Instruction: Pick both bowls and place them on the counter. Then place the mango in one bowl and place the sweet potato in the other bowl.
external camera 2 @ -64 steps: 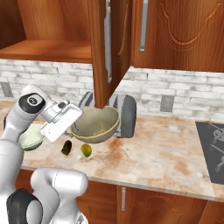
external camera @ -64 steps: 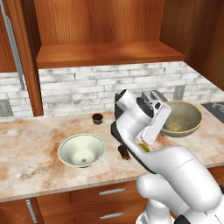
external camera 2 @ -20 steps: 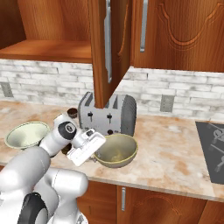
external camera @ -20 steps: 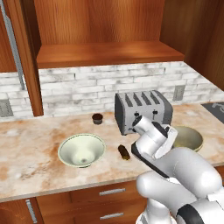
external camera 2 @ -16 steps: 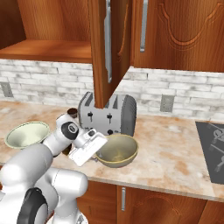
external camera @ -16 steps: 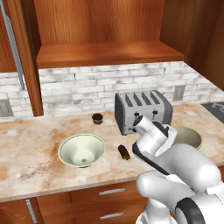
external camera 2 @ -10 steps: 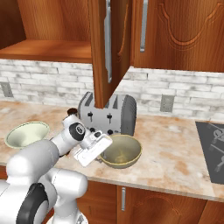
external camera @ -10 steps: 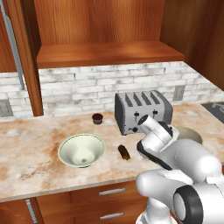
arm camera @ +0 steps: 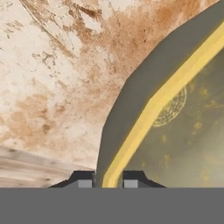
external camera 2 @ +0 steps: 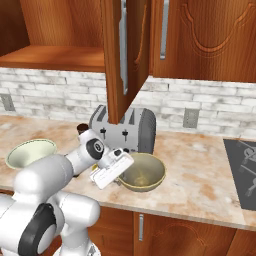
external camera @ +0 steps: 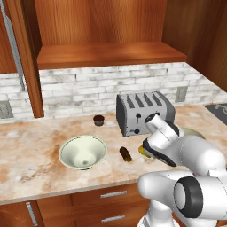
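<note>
"What has the gripper (arm camera: pixel 108 179) got?"

"Its jaws are nearly closed astride the cream rim of the grey-olive bowl (external camera 2: pixel 142 172); that bowl sits on the marble counter (external camera: pixel 31 164), at 5 o'clock of the toaster (external camera 2: pixel 125 125)."

"And the rest?"

"In the left base view the sweet potato (external camera: pixel 126 154) lies on the counter; the white bowl (external camera: pixel 83 152) stands at its 9 o'clock; the mango (external camera: pixel 144 150) peeks out at its 3 o'clock, against the arm."

sweet potato (external camera: pixel 125 154) between bowls (external camera: pixel 83 152) (external camera 2: pixel 142 172), before toaster (external camera: pixel 142 112)
</note>
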